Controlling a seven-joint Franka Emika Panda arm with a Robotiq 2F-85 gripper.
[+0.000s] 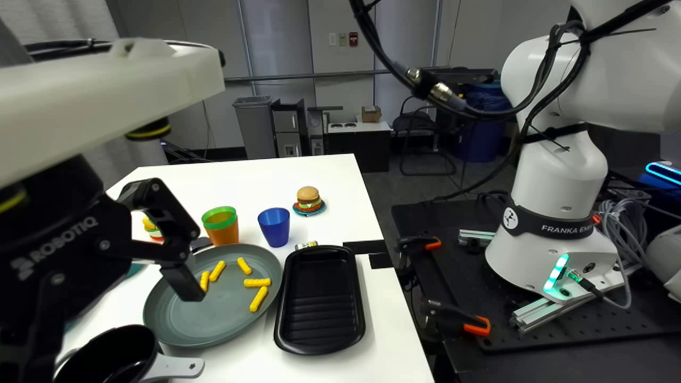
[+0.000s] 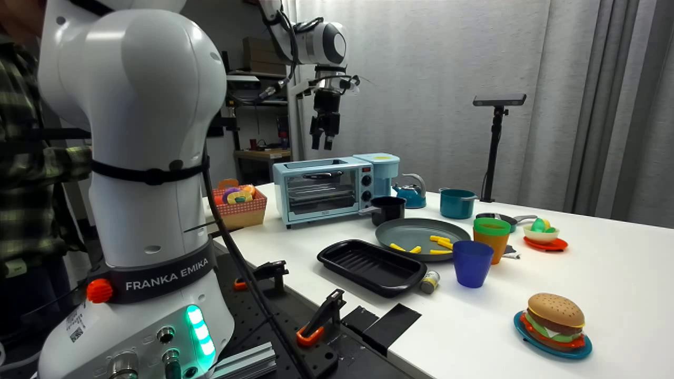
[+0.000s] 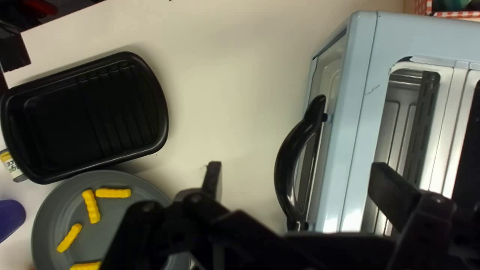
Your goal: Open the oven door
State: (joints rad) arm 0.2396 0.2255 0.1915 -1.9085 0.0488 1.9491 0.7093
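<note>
Gripper (image 2: 322, 143) hangs above the light-blue oven (image 2: 326, 190), with its two fingers (image 3: 392, 193) spread wide apart. The oven stands on the white table (image 2: 605, 263), and its glass door (image 2: 320, 196) is closed. In the wrist view, the black handle (image 3: 284, 161) of this door appears between the fingers, below and apart from them. One black pot (image 2: 389, 213) stands near the oven.

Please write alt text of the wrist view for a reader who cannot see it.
Open black jaws hang above a pale blue toaster oven, its glass door closed behind a curved black handle. At picture left lie a rectangular black ribbed pan and a round grey plate holding yellow sticks.
</note>
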